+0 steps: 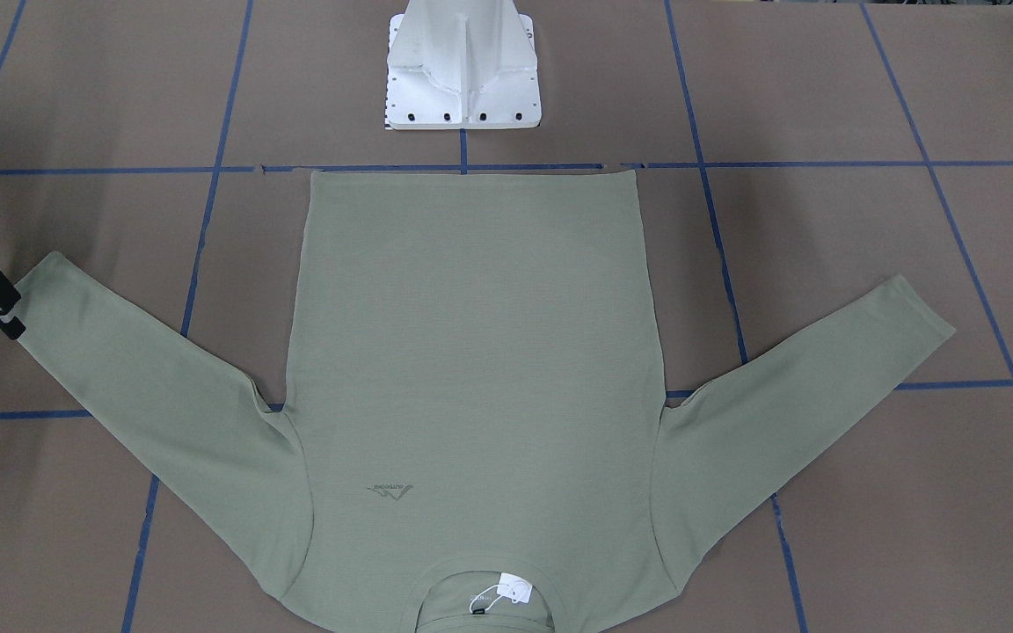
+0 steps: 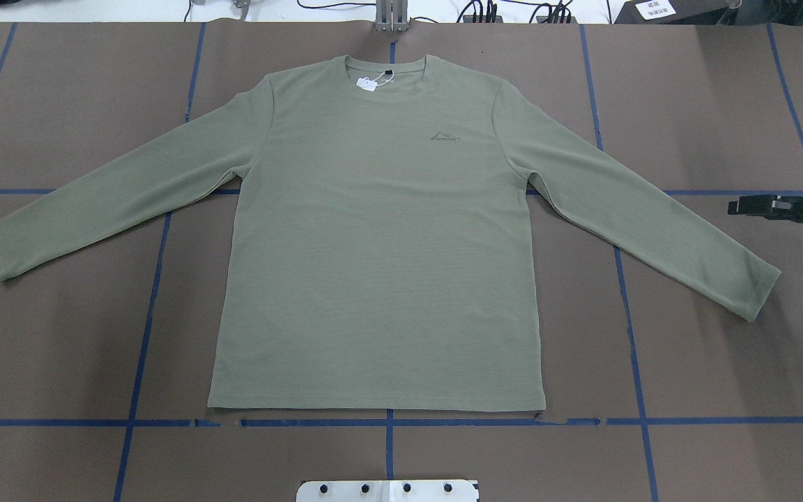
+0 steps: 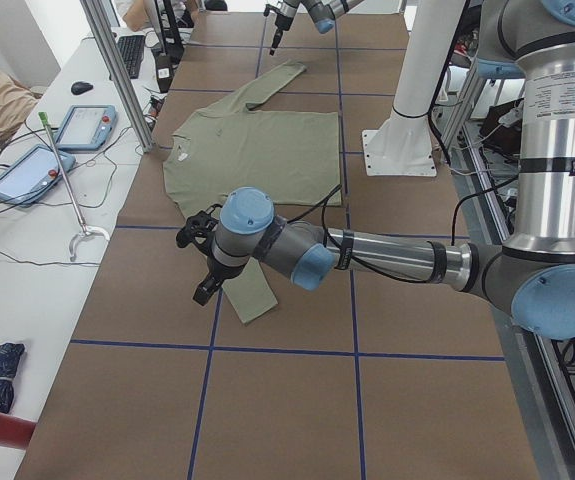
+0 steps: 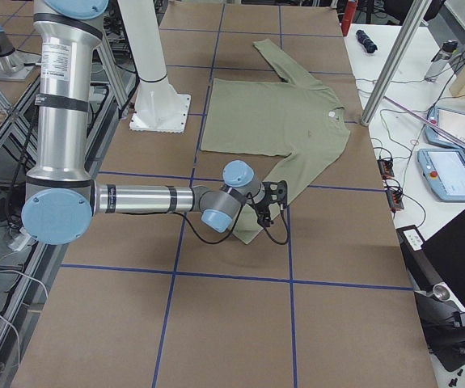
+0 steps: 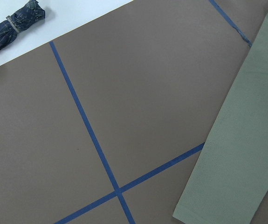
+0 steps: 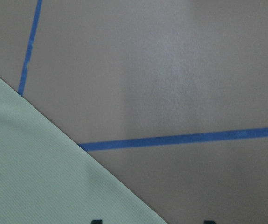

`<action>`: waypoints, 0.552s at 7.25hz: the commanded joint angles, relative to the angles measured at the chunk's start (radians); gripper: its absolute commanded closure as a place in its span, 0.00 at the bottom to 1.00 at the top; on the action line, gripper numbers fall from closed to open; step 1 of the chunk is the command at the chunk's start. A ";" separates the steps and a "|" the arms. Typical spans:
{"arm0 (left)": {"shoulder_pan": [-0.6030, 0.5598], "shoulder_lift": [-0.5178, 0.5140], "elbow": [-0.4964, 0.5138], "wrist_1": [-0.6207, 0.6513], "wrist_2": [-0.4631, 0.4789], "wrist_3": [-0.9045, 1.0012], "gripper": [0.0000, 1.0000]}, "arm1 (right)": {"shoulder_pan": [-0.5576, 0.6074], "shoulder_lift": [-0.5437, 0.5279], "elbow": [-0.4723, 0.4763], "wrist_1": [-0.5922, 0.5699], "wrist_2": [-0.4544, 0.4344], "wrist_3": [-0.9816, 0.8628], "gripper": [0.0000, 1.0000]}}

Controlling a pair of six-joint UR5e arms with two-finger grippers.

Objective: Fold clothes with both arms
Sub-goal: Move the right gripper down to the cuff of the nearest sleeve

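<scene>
Your right gripper [image 2: 735, 206]: fingers apart, near shirt [image 2: 373, 244] cuff | left gripper [image 3: 199, 265]: by other cuff, grip unreadable | table [image 2: 722, 362] shows around both sleeves.

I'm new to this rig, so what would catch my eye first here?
A sage-green shirt lies flat, face up, sleeves spread, in the middle of the table. The right gripper is poised near one cuff, and the left arm hovers high near the other sleeve's end.
</scene>
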State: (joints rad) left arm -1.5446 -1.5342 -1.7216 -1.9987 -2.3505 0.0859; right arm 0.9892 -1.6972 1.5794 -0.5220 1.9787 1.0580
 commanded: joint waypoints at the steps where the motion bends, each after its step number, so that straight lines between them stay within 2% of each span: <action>1: 0.000 0.002 0.001 0.000 -0.001 0.002 0.00 | -0.053 -0.060 -0.006 0.014 -0.024 0.008 0.24; 4: 0.000 0.026 0.002 -0.041 -0.003 0.000 0.00 | -0.064 -0.094 -0.009 0.014 -0.054 -0.029 0.25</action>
State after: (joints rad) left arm -1.5447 -1.5157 -1.7207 -2.0216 -2.3520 0.0871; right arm 0.9273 -1.7826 1.5721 -0.5079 1.9300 1.0377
